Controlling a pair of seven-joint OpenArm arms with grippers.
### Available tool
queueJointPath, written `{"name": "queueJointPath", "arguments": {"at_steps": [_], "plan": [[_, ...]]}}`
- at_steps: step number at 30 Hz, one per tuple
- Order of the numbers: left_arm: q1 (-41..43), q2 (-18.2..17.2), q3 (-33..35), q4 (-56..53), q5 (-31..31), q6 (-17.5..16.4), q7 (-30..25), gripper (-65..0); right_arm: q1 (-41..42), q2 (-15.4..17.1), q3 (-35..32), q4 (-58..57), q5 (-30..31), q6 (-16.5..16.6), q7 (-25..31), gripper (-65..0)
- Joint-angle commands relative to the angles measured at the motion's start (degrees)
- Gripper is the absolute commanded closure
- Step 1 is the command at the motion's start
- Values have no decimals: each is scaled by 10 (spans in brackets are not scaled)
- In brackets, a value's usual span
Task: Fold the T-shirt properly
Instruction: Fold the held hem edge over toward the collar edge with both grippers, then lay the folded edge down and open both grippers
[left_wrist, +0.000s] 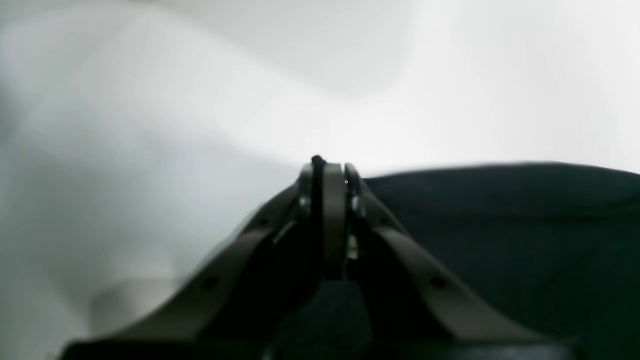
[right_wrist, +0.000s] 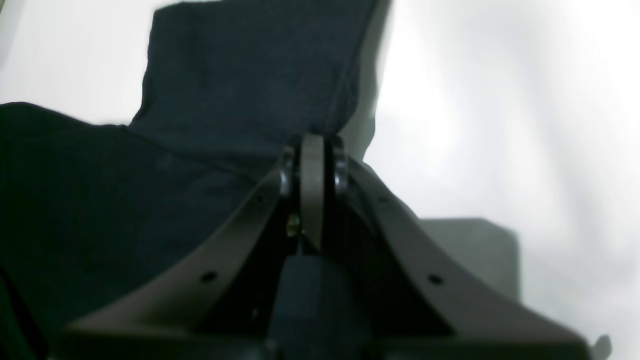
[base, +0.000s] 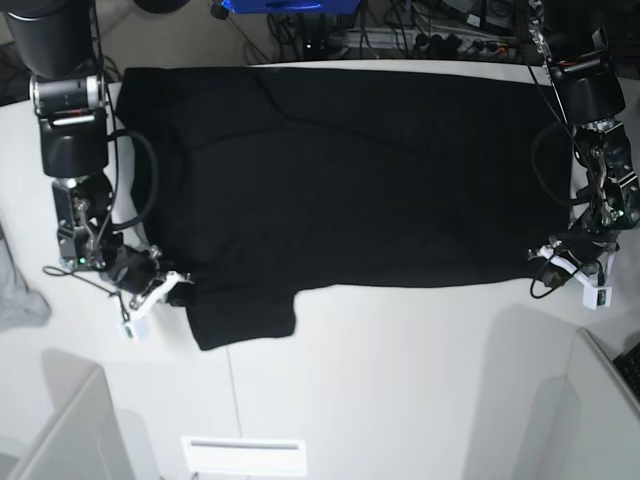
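Both end effectors, left (base: 556, 256) and right (base: 178, 286), clench the large black cloth T-shirt (base: 340, 170) at the two ends of its near long side; uneven lifting could skew the fold.

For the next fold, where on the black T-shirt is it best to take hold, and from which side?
Probably at the two ends of the T-shirt's near long side, from the near edge of the table. The shirt is held with that long edge lifted. Both pincers already sit there: the right pincer is shut by the sleeve, the left pincer is shut at the other end.
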Motion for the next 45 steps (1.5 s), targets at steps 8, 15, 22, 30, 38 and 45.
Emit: {"name": "queueJointPath", "arguments": {"at_steps": [8, 15, 22, 30, 38, 45], "plan": [[33, -14, -33, 68, -18, -1, -11, 0, -53, 10, 65, 111, 8, 4, -26, 0], [89, -18, -52, 104, -98, -1, -11, 0, -127, 8, 118, 215, 9, 4, -58, 0], [137, -18, -65, 160, -100, -1, -11, 0, -186, 6, 171, 296, 9, 4, -110, 0], [182, -16, -106, 219, -100, -1, 18, 0, -254, 4, 218, 383, 10, 4, -147, 0], [203, -17, -142, 281, -100, -2, 70, 0, -313, -22, 250, 454, 10, 4, -172, 0], [233, -18, -142, 296, -100, -2, 71, 0, -352, -43, 305, 522, 10, 4, -228, 0]]}}
